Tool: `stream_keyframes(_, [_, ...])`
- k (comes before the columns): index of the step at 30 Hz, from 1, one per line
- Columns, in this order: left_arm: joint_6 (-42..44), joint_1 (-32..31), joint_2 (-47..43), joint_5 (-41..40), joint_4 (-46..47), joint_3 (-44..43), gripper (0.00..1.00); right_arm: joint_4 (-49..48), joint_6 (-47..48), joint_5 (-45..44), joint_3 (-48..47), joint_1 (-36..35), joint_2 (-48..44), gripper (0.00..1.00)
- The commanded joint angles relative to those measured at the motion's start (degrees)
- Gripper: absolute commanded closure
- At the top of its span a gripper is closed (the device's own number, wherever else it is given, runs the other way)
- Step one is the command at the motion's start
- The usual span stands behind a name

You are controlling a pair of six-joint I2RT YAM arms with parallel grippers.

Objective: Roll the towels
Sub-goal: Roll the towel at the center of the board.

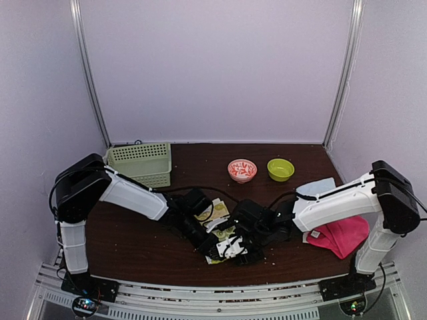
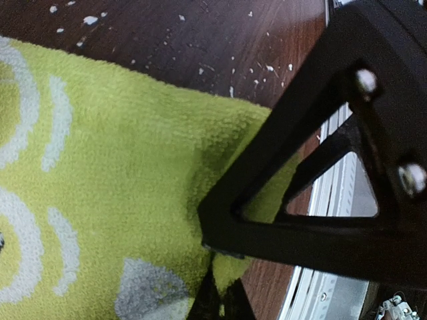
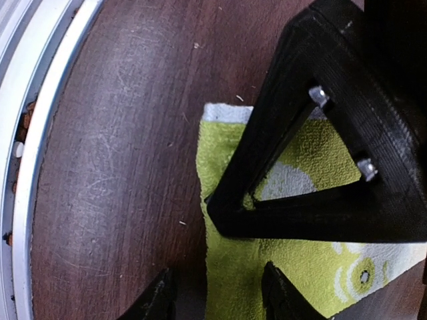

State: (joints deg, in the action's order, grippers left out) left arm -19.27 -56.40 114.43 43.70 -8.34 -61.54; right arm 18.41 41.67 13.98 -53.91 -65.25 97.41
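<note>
Counting three towels in the top view: one yellow towel [image 1: 223, 233] with a pale pattern, lying on the counter [image 1: 133, 233] near its front edge, between the two arms; one pink towel [image 1: 341, 235] bunched at the right, beside the right arm's base; one light blue towel [image 1: 321, 186] behind that arm, partly covered by it. Both pincers down at the yellow towel: left pincer [image 2: 220, 303] pressed together, tips against the cloth, cannot tell whether any of it is caught; right pincer [image 3: 217, 300] spread, straddling the towel's edge, one fingertip over bare wood, the other over cloth. Farther back: one green basket [image 1: 142, 163] at the left, and two small bowls side by side, one red-patterned bowl [image 1: 241, 170], one green bowl [image 1: 280, 169].
</note>
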Motion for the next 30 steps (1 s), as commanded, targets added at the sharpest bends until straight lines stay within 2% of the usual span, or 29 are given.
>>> stream_keyframes(1, [1.24,0.24,0.55,-0.24,-0.74,0.05,1.0,-1.76,0.1,-2.25,0.21,-0.45,1.83,0.59])
stream_keyframes(3, [1.38,0.32,-0.01,-0.55,-0.63,0.18,1.0,-1.08,0.4,-2.25,-0.31,-0.4,2.76,0.69])
stream_keyframes(5, [1.42,0.52,-0.73,-1.34,-0.63,0.17,1.0,0.43,0.6,-1.54,-1.24,-0.4,3.56,0.85])
stream_keyframes(7, [1.59,0.9,-2.07,-2.59,-0.5,0.4,1.0,2.53,0.53,-0.3,-2.41,-0.32,4.3,0.94])
stream_keyframes(8, [1.56,1.06,-3.9,-4.22,-0.34,0.75,1.0,4.01,0.22,0.61,-3.11,-0.27,4.73,0.96])
stream_keyframes(12, [1.04,1.21,-12.34,-15.43,1.39,4.4,0.75,11.52,-1.14,7.36,-7.09,1.56,7.06,1.0])
stream_keyframes(16, [-1.98,1.2,-23.53,-26.8,8.95,14.32,0.65,19.07,-3.26,16.08,-12.26,5.02,10.94,1.0])
stream_keyframes(19, [-3.83,0.85,-32.56,-33.94,13.24,20.99,0.49,25.72,-4.94,21.55,-17.71,8.05,15.25,1.0])
stream_keyframes(20, [-3.63,0.4,-34.9,-36.77,13.06,22.04,0.47,27.84,-5.72,23.27,-19.98,9.13,16.93,1.0])
stream_keyframes(25, [0.94,-4.09,-41.93,-48.94,8.55,23.51,0.49,38.4,-8.58,31.68,-31.02,14.4,28.03,1.0])
stream_keyframes(27, [6.3,-9.67,-42.43,-52.65,6.77,21.87,0.52,42.26,-9.35,33.67,-35.53,15.75,32.45,1.0])
stream_keyframes(30, [13.0,-17.85,-38.69,-59.36,1.68,16.14,0.64,46.07,-9.72,35.49,-39.09,16.89,37.03,1.0])
